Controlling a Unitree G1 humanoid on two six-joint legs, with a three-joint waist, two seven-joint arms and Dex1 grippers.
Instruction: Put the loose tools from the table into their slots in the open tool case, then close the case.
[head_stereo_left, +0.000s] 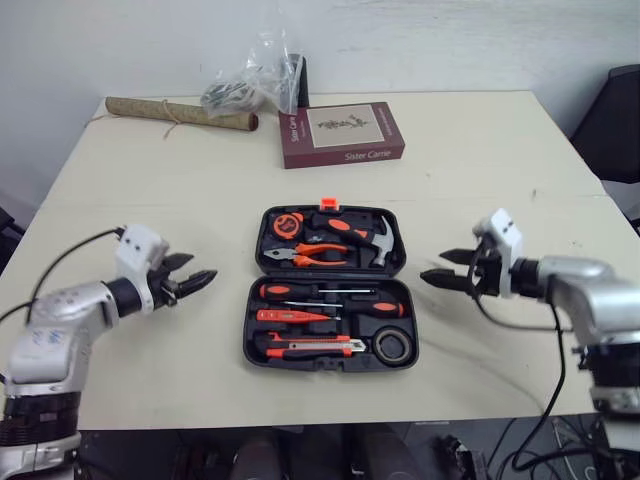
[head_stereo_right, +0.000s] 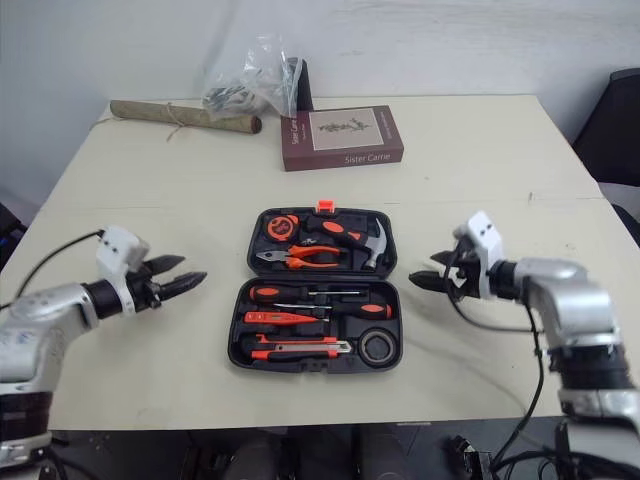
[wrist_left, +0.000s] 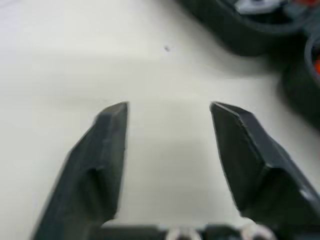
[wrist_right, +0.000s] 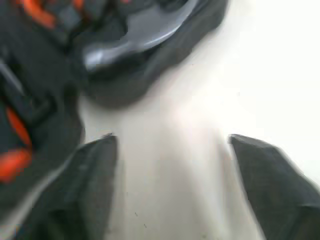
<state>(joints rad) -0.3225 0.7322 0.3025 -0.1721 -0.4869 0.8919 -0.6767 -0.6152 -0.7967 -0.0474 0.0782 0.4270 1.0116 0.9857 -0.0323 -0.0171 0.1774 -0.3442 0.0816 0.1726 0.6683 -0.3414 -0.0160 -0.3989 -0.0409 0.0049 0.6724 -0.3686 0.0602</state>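
Centrally, the open tool case lies on the desk, tools slotted, between left gripper and right gripper. Left wrist view: fingers spread above bare desk. Right wrist view: fingers spread near the case's hammer corner.

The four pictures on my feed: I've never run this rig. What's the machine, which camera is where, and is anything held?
It's a two-armed humanoid robot. The two wide pictures come from cameras on its head, looking down at a table. The two close-ups come from a camera on each wrist, looking out between that arm's two black fingers. The left gripper and right gripper are either side of an open tool case, both open, holding nothing. Slotted in the case are a hammer, pliers, screwdrivers and a roll of tape. Farther back lie a book, a plastic bag and a brown roll.
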